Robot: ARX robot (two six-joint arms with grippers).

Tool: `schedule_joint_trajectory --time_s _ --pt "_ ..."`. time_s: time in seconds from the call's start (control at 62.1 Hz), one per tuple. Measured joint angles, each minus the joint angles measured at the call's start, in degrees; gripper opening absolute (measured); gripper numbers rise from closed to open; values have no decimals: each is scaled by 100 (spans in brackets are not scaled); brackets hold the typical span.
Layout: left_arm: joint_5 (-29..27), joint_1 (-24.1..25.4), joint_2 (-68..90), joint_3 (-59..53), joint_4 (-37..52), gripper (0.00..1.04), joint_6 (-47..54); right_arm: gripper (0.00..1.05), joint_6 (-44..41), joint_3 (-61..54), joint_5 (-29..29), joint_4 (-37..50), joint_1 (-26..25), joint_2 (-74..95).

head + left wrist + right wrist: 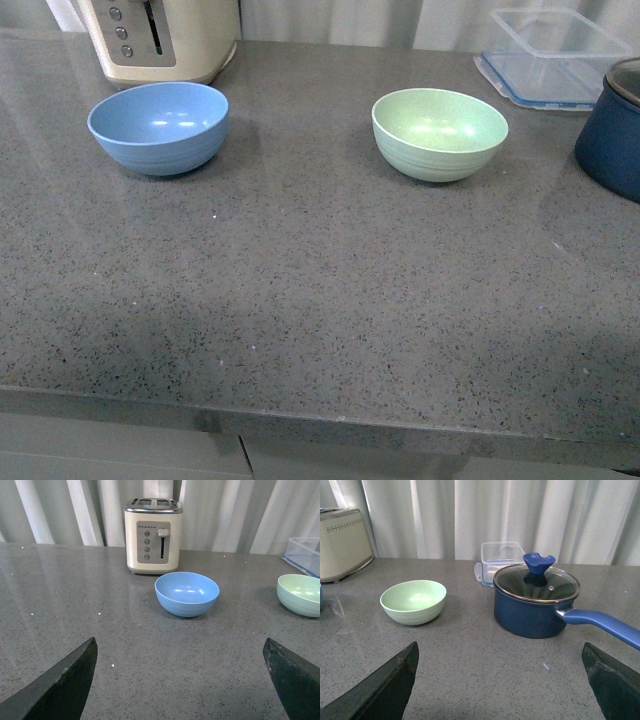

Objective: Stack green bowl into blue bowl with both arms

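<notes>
The blue bowl (pixel 158 126) stands upright and empty at the back left of the grey counter, in front of the toaster. The green bowl (pixel 439 133) stands upright and empty to its right, well apart from it. No arm shows in the front view. In the left wrist view the left gripper (pixel 180 647) is open, fingertips wide apart over bare counter, with the blue bowl (pixel 186 593) ahead and the green bowl (pixel 301 594) at the edge. In the right wrist view the right gripper (pixel 500 650) is open over bare counter, short of the green bowl (pixel 413 601).
A cream toaster (pixel 160 38) stands behind the blue bowl. A clear plastic container (pixel 556 55) sits at the back right. A dark navy pot (pixel 536 600) with glass lid and long blue handle (pixel 602 622) stands right of the green bowl. The counter's front edge (pixel 320 415) runs close.
</notes>
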Motion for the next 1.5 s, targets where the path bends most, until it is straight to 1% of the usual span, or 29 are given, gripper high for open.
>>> schedule_joint_trajectory --time_s 0.387,0.403,0.419,0.451,0.467,0.483,0.5,0.516,0.548,0.564,0.58,0.612,0.628,0.677,0.725,0.774,0.79,0.822,0.854,0.886,0.967,0.999,1.096,1.193,1.305,1.499 --pt "0 0 0 0 0 98 0 95 0 0 0 2 0 0" --pt "-70 -9 13 7 -11 98 -4 95 0 0 0 0 0 0" --pt "-208 -57 66 22 -74 98 -111 95 0 0 0 0 0 0" --pt "-1346 -376 448 278 -789 98 -570 95 0 0 0 0 0 -2" --pt "-1639 -466 603 363 -992 98 -734 95 2 0 -2 0 0 -2" --pt "-2218 -566 918 544 -1360 98 -1073 95 0 0 0 0 0 0" --pt "-2350 -601 1093 623 -1526 98 -1250 95 0 0 0 0 0 0" --pt "-2933 -636 1403 750 -1768 98 -1646 95 2 0 4 0 2 0" --pt "-3635 -494 1906 855 -1836 98 -2039 95 2 0 2 2 4 -4" --pt "-3740 -433 2002 866 -1799 98 -2107 95 2 0 -11 2 4 -4" --pt "-3832 -216 2234 914 -1606 98 -2245 95 2 0 -15 0 4 -2" --pt "-3687 136 2485 1023 -1217 98 -2288 95 4 0 0 -4 4 0" --pt "-3460 420 2693 1139 -879 98 -2245 95 4 0 0 -4 4 0" --pt "-3167 772 2973 1327 -428 98 -2109 95 2 0 -13 -4 4 -2" --pt "-2430 1276 3563 1690 232 98 -1888 95 2 0 0 -4 4 -2" --pt "-1989 1506 4063 1937 612 98 -1762 95 4 0 0 -4 4 -2" --pt "-1716 1578 4389 2083 774 98 -1716 95 4 0 0 -4 4 -2" --pt "-1432 1624 4948 2347 944 98 -1596 95 4 0 0 -4 4 -2" --pt "-1394 1613 5410 2540 1119 98 -1495 95 4 0 -2 -4 4 -2" --pt "-1185 1576 5932 2813 1161 98 -1447 95 4 0 0 -4 4 -2" --pt "-933 1322 6953 3526 728 98 -1397 95 4 0 0 -4 4 -2" --pt "-935 1130 7350 3838 527 98 -1360 95 4 0 0 -4 4 -2" --pt "-903 649 8306 4597 310 98 -1357 95 4 0 0 -4 4 -2" --pt "-1032 389 8841 5021 260 98 -1346 95 4 0 0 -4 4 -2" --pt "-1062 216 9307 5405 262 98 -1349 95 4 0 0 -4 4 -2" --pt "-1021 136 9960 6022 299 98 -1357 95 4 0 0 -4 4 -2"
